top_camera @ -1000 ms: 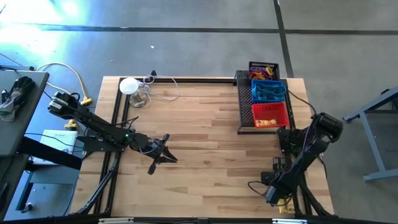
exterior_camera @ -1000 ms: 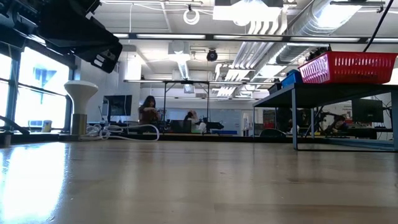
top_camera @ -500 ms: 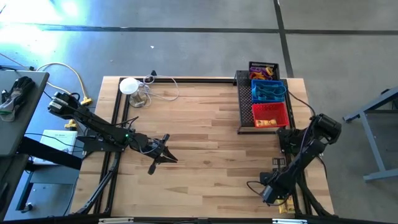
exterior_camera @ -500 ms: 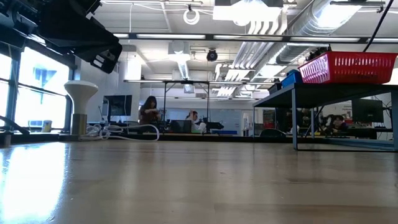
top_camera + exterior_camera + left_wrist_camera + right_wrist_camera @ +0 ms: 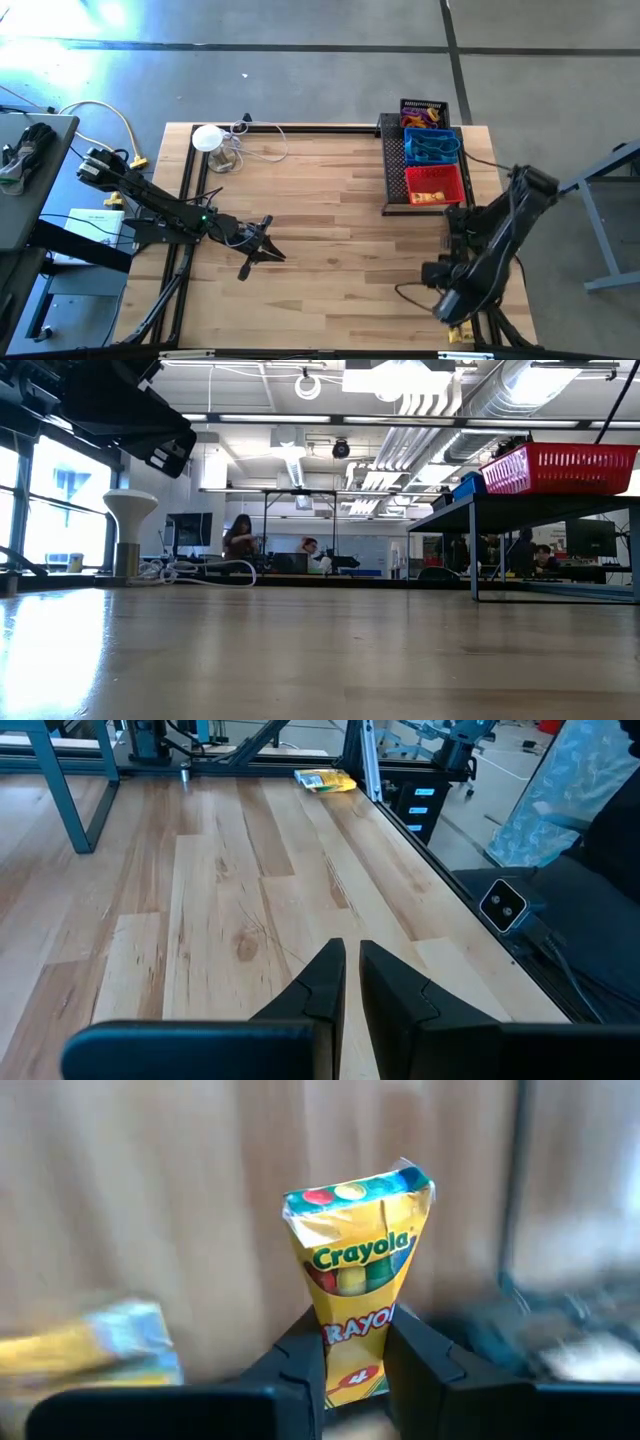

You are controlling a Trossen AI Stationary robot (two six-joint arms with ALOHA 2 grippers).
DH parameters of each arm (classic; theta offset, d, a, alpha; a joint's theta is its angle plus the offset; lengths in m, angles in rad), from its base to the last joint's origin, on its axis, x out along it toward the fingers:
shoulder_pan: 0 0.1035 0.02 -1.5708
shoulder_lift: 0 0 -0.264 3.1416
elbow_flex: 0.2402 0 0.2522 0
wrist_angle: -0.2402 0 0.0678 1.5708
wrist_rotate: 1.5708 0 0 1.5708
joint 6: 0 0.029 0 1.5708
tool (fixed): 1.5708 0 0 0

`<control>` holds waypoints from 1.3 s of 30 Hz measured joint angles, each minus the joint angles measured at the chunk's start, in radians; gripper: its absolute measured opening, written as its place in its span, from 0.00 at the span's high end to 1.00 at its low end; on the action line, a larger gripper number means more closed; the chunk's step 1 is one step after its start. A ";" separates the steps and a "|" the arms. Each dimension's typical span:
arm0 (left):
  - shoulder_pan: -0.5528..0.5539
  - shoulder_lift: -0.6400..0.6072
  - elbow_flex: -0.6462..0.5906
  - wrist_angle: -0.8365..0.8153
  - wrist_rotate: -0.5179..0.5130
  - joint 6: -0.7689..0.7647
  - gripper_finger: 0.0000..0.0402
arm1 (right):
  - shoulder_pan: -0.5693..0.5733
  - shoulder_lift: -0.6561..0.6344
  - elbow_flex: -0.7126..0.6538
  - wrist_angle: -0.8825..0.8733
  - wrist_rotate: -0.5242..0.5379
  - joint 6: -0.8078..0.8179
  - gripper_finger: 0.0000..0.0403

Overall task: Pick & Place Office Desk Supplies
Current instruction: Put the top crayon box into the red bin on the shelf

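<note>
The left gripper [image 5: 350, 982] hangs over the table [image 5: 200, 890], its 2 dark fingers [image 5: 322, 985] almost together with a thin gap between them and nothing held. Beyond the gripper, close to the table's far edge, lies a yellow pack [image 5: 325, 781]. A blue metal leg [image 5: 75, 785] stands on the table to one side of the pack. Off the table's edge, beside the gripper, sits a small white-faced box [image 5: 502, 904] with dark cables, and farther off hangs a light blue patterned cloth [image 5: 560, 780].

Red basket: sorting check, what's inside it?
In the high view, the red basket holds small yellow and orange bits; what they are can't be told, and anything beneath them is covered.
</note>
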 joint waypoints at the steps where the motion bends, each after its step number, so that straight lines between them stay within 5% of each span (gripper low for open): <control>1: 0.000 0.000 0.000 0.000 0.000 0.000 0.93 | -0.007 -0.031 0.011 0.018 0.029 -0.023 0.83; 14: 0.000 0.000 0.000 -0.001 0.000 0.004 0.93 | -0.162 -0.324 0.045 -0.011 0.235 -0.056 0.83; 23: 0.000 0.000 0.000 -0.002 0.000 0.005 0.93 | -0.369 -0.458 0.046 -0.012 0.417 0.002 0.83; 39: 0.000 0.000 0.000 -0.034 0.000 0.003 0.93 | -0.695 -0.460 0.046 -0.013 0.360 -0.418 0.83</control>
